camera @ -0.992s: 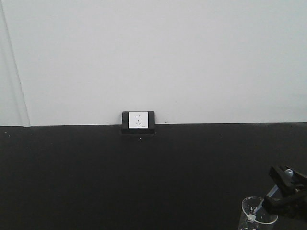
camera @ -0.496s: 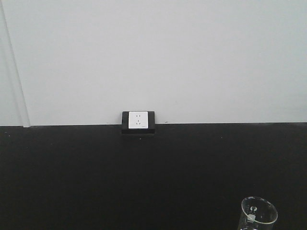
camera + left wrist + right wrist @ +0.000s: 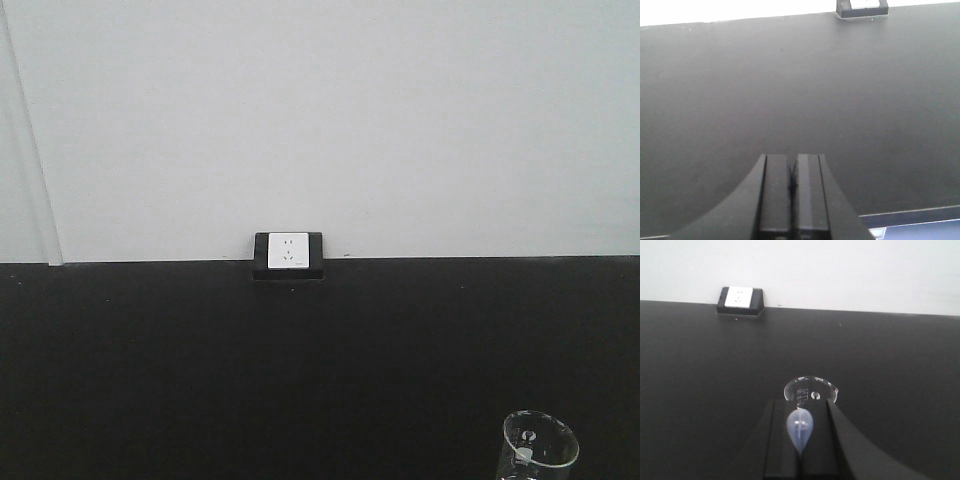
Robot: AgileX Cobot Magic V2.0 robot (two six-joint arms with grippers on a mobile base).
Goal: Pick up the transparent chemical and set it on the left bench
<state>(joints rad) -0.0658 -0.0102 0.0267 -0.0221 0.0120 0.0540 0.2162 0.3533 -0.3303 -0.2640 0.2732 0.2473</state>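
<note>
Writing: beaker [image 3: 811, 391] has white scale lines + a round white mark on the glass, too small to read; can't make out any text on the socket [image 3: 288, 250].
Beaker: upright on bench [image 3: 200, 380], near-right part, well apart from socket; glass is clear.
R gripper [image 3: 801, 410]: clenched on the pale-blue bulb of a dropper [image 3: 799, 432]; tips well back on the near side of the beaker, clear of the glass.
L gripper [image 3: 791, 162]: jaws pressed together, over bare bench, left of socket.
Front view: beaker cut off by bottom edge; grippers out of shot.
R wrist only: dropper, scale marks.
L wrist only: blue drawer front [image 3: 920, 232] below near bench edge.
Around: white wall [image 3: 320, 120] behind bench; socket in black frame at the far edge.
</note>
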